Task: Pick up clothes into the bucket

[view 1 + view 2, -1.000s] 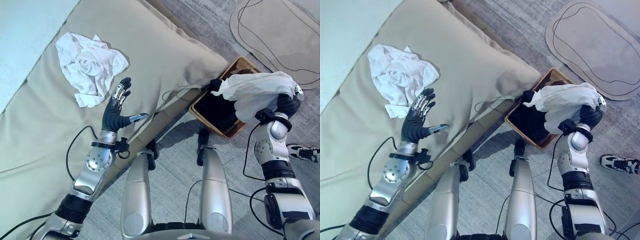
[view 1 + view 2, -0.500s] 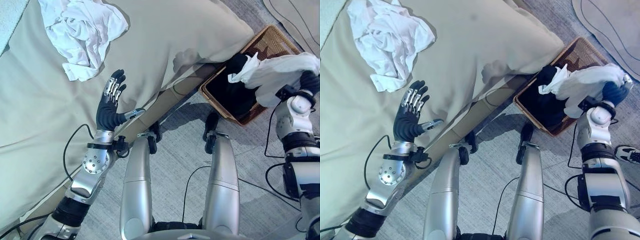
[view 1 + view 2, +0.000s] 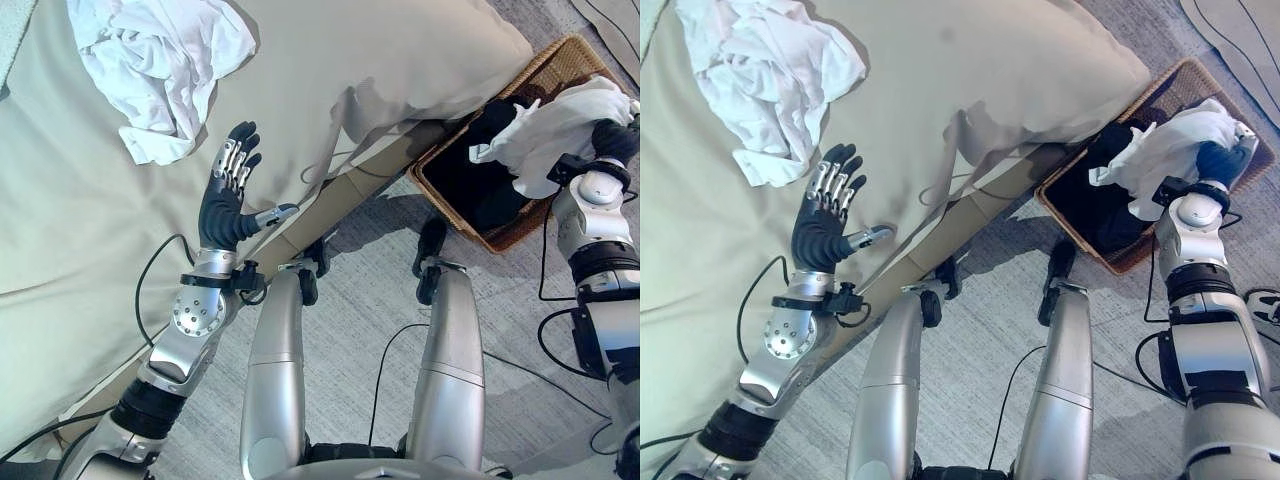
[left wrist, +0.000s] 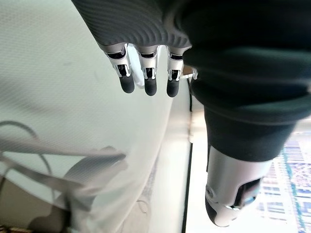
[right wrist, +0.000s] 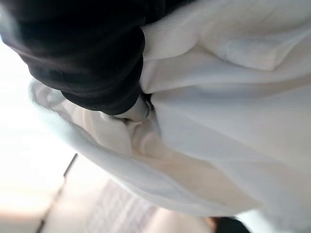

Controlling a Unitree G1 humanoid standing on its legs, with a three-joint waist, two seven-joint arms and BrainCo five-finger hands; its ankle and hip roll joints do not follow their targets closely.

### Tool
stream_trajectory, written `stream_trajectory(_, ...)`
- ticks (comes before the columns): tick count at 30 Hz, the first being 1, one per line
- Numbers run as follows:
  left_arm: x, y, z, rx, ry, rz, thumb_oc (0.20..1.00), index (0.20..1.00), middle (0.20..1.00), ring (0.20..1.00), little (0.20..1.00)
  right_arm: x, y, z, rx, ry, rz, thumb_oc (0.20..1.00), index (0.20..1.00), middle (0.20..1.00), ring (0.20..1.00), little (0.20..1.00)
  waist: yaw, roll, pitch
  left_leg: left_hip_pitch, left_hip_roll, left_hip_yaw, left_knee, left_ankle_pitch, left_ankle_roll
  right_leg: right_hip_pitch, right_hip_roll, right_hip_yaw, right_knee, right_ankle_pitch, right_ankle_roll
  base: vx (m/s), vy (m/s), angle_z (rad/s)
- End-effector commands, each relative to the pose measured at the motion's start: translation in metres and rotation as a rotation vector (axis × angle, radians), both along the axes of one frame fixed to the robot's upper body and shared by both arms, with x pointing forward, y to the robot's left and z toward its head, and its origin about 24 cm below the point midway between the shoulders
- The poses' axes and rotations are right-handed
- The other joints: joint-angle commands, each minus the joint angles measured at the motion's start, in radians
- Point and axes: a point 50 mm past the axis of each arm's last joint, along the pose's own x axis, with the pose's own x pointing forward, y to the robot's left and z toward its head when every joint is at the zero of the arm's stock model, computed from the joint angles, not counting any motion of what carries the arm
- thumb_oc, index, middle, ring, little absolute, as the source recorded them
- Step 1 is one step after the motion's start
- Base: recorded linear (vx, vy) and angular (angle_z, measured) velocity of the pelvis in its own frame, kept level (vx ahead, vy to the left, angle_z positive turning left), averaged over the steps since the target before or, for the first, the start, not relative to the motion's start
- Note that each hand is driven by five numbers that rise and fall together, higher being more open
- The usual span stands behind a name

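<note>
1. Right hand [image 3: 1220, 160] has its fingers curled into a bunched white cotton garment [image 3: 1170, 160], holding it above the brown woven wicker basket [image 3: 560, 65] on the grey carpet floor [image 3: 360, 300]. The right wrist view shows cloth wrapped close around the dark cover.
2. The basket already has a dark garment [image 3: 1110, 205] in it. The white piece hangs partly over that and partly over the basket's far rim.
3. Left hand [image 3: 225, 195] hovers above the beige fabric sofa cushion [image 3: 330, 60], fingers straight and spread, thumb out to the side, holding nothing.
4. A second crumpled white cloth [image 3: 160, 65] lies on the cushion just beyond the left fingertips, not touching them.
5. Handling, my read: light, soft and limp, no fragility. It will sag and trail, so loose ends may snag on the rim.
6. Best grasp for the cushion piece: pinch deep into the thickest fold near its middle, not at a loose edge.
</note>
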Motion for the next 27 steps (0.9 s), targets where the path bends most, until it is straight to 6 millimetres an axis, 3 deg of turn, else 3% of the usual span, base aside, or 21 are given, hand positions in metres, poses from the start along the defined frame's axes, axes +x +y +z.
stream_trajectory(1, -0.017, -0.001, 0.008, -0.050, -0.078, -0.023, 1.000, 1.000, 1.000, 1.000, 1.000, 0.002, 0.001, 0.003, -0.267, 0.157, 0.015, 0.200, 0.200, 0.200, 0.200, 0.200, -0.036, 0.032, -0.044, -0.034, 0.006, -0.038, 0.037, -0.060, -0.008, -0.010, -0.019, 0.024, -0.027, 0.053, 0.075, 0.00, 0.000, 0.00)
stream_trajectory(10, -0.014, -0.001, 0.009, -0.064, -0.082, -0.019, 1.000, 1.000, 1.000, 1.000, 1.000, 0.010, 0.008, -0.005, -0.465, 0.356, -0.007, 0.200, 0.200, 0.200, 0.200, 0.200, -0.038, 0.036, -0.045, -0.032, 0.014, -0.024, 0.041, -0.062, -0.005, -0.021, -0.011, 0.033, -0.030, 0.057, 0.073, -0.01, 0.003, -0.03)
stream_trajectory(17, -0.011, 0.000, 0.011, -0.061, -0.085, -0.007, 1.000, 1.000, 1.000, 1.000, 1.000, 0.009, 0.003, -0.011, -0.400, 0.385, -0.057, 0.200, 0.200, 0.200, 0.200, 0.200, -0.038, 0.040, -0.050, -0.024, 0.010, -0.020, 0.028, -0.057, -0.007, -0.012, -0.012, 0.029, -0.041, 0.057, 0.072, -0.01, -0.003, -0.01)
stream_trajectory(18, -0.010, 0.001, 0.012, -0.062, -0.089, -0.001, 1.000, 1.000, 1.000, 1.000, 1.000, 0.009, 0.002, -0.013, -0.387, 0.385, -0.078, 0.947, 0.947, 0.947, 0.947, 0.947, -0.039, 0.041, -0.051, -0.022, 0.010, -0.020, 0.027, -0.055, -0.008, -0.009, -0.012, 0.027, -0.043, 0.058, 0.072, 0.00, 0.000, 0.00)
stream_trajectory(19, -0.010, 0.001, 0.012, -0.062, -0.089, -0.001, 1.000, 1.000, 1.000, 1.000, 1.000, 0.009, 0.002, -0.012, -0.387, 0.385, -0.078, 1.000, 1.000, 1.000, 1.000, 1.000, -0.039, 0.040, -0.051, -0.022, 0.010, -0.020, 0.026, -0.055, -0.008, -0.009, -0.012, 0.027, -0.043, 0.058, 0.072, 0.00, 0.000, 0.00)
stream_trajectory(27, -0.007, 0.004, 0.008, -0.044, -0.067, 0.022, 1.000, 1.000, 1.000, 1.000, 1.000, 0.011, 0.005, -0.014, -0.324, 0.363, -0.079, 1.000, 1.000, 1.000, 1.000, 1.000, -0.045, 0.033, -0.059, 0.028, 0.016, -0.014, -0.042, -0.034, -0.012, 0.038, -0.012, 0.013, -0.105, 0.078, 0.077, 0.00, -0.001, 0.00)
